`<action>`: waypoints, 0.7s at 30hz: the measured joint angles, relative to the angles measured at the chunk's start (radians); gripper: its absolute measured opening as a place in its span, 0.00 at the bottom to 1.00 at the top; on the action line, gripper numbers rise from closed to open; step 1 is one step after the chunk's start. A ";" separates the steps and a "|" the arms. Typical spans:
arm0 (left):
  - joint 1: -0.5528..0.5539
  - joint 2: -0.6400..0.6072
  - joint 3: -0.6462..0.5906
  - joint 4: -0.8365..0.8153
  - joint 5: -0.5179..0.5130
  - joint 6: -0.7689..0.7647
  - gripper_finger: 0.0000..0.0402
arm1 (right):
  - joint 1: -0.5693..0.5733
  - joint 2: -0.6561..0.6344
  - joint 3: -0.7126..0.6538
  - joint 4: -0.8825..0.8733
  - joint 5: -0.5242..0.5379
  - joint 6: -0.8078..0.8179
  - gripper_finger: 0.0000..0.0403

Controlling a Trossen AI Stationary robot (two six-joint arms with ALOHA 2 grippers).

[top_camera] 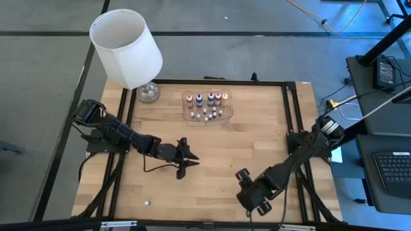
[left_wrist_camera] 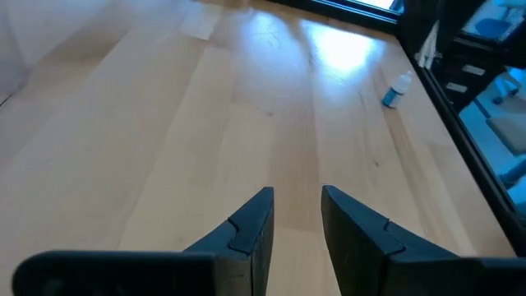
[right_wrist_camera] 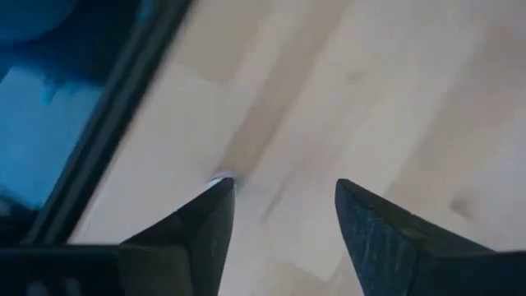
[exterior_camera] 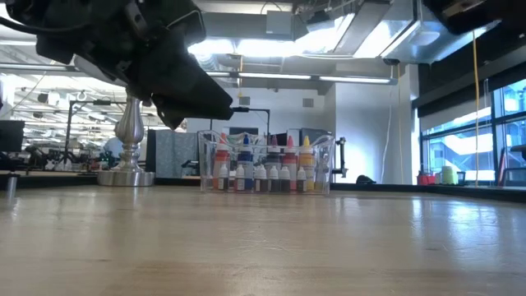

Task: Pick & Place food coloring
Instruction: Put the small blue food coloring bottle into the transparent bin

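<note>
A: Where are the food coloring bottles (top_camera: 207,102)?

B: Most of them stand upright in a shallow clear tray (top_camera: 226,110) near the middle of the table's (top_camera: 257,141) far edge. The taller coloured ones form a row at the back, the small whitish ones sit in front. From table height the row (exterior_camera: 263,171) shows through the tray's (exterior_camera: 207,160) clear wall.

A: Are any outside the tray?

B: One small whitish bottle (top_camera: 147,203) lies alone on the wood by the near left corner. The left wrist view also shows a blue bottle with a white tip (left_wrist_camera: 395,90) standing upright close to the black frame at the table's edge.

A: And the left gripper (top_camera: 187,158)?

B: It hangs over the middle of the table, left of centre, well apart from the tray. Its fingers (left_wrist_camera: 251,226) stand a narrow gap apart, with only bare wood between them.

A: The right gripper (top_camera: 252,192)?

B: It is low over the near edge, right of centre. Its fingers (right_wrist_camera: 374,226) are spread with nothing between them. A small bottle on the table below lines up with one fingertip in the right wrist view.

A: Anything else on the table?

B: A lamp with a white shade (top_camera: 126,48) and a silvery metal base (top_camera: 148,94) at the far left corner, just left of the tray.
</note>
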 joint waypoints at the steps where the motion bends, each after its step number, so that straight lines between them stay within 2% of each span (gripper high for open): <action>1: 0.006 0.000 0.000 -0.001 0.000 -0.014 0.25 | -0.009 0.000 0.000 0.000 0.014 0.036 0.53; 6: 0.027 0.000 0.000 -0.001 -0.001 -0.045 0.25 | -0.047 0.007 0.000 -0.005 0.010 0.213 0.52; 14: 0.032 0.000 0.001 -0.073 0.022 -0.032 0.25 | -0.019 0.059 0.000 -0.005 -0.020 0.334 0.52; 21: 0.032 0.000 0.001 -0.084 0.014 -0.038 0.25 | -0.019 0.095 0.000 -0.009 -0.152 0.469 0.52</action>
